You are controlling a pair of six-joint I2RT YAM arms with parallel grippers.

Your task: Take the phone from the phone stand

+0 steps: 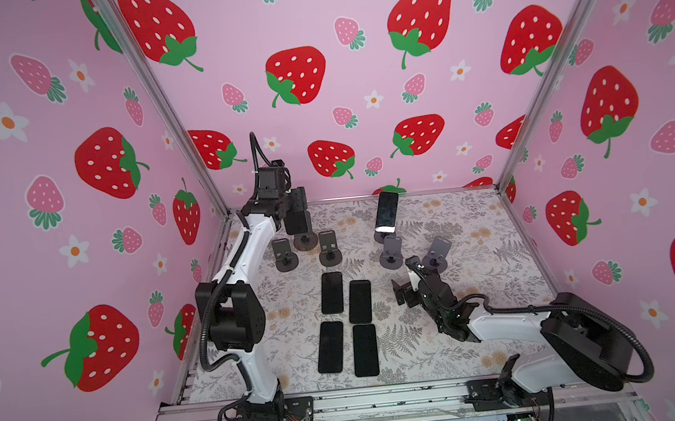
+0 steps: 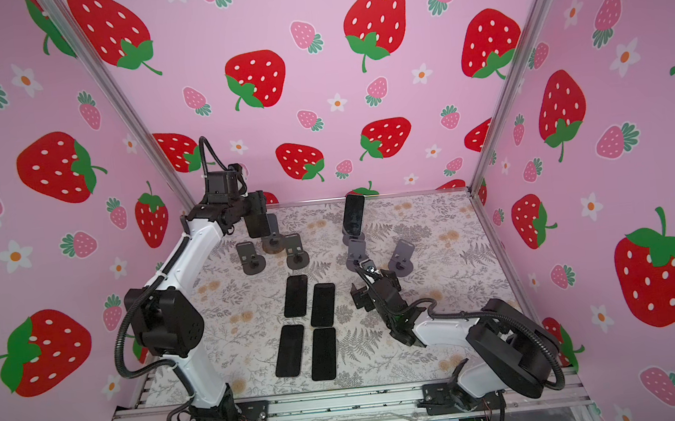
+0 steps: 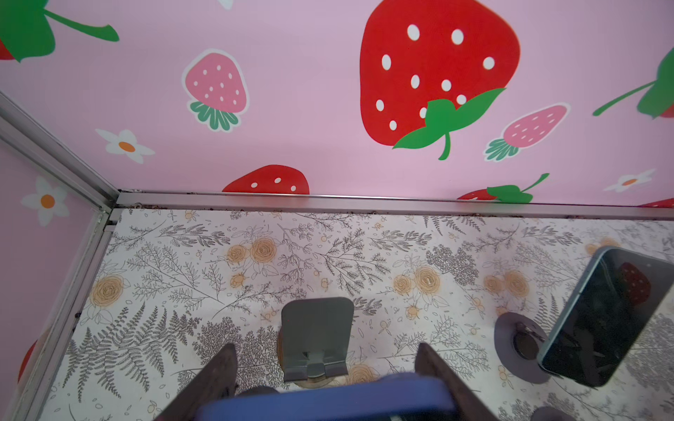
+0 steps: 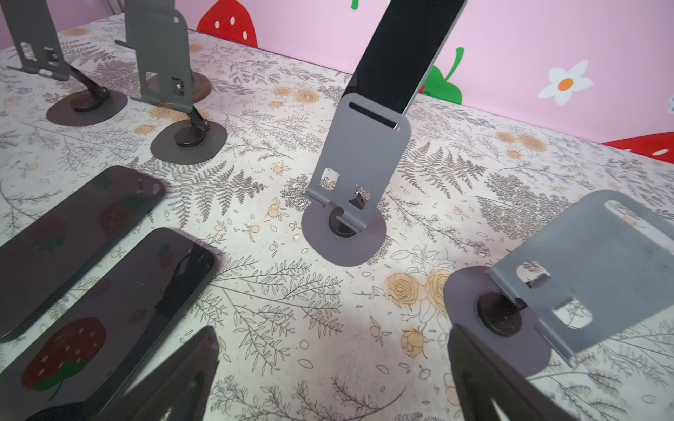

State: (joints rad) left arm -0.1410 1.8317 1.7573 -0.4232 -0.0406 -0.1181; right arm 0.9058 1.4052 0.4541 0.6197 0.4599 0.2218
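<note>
Nearest the camera in both top views, a block of four phones (image 1: 331, 292) is lying flat on the floral desk (image 1: 477, 249), dark faces up, two in front and two behind. Just right of the block, the right tool (image 1: 404, 278) is hovering low with its jaws standing fully apart, gripping nothing. Its wrist view is showing only bare desk between its fingers (image 4: 189, 364).

Beyond the block, six stands are sitting in two clusters.
- **Right of the block:** an upright bare stand (image 1: 390, 250) and a tilted bare stand (image 1: 439, 248) are holding nothing. Just behind them the loaded stand (image 3: 510, 335) is carrying the far phone (image 1: 387, 211), which is leaning back near the rear wall.
- **Left of the block:** the left bare stand (image 1: 283, 251) and the middle bare stand (image 1: 328, 245) are also holding nothing. The wood-based stand (image 1: 304, 241) is sitting between and behind them.

Farthest from the block on that left side, the left tool (image 1: 297, 215) is gripping the held phone (image 1: 298, 225) by its long edges, jaws drawn in tight against it. It is holding the phone in the air just above the wood-based stand — out of the cradle.

The top views are showing that phone only as a dark slab. The left wrist view is revealing its blue edge, and the stand's plate and lip bare beyond it. The right wrist view is catching strawberry reflections on the flat phones — and nothing of the left tool.
</note>
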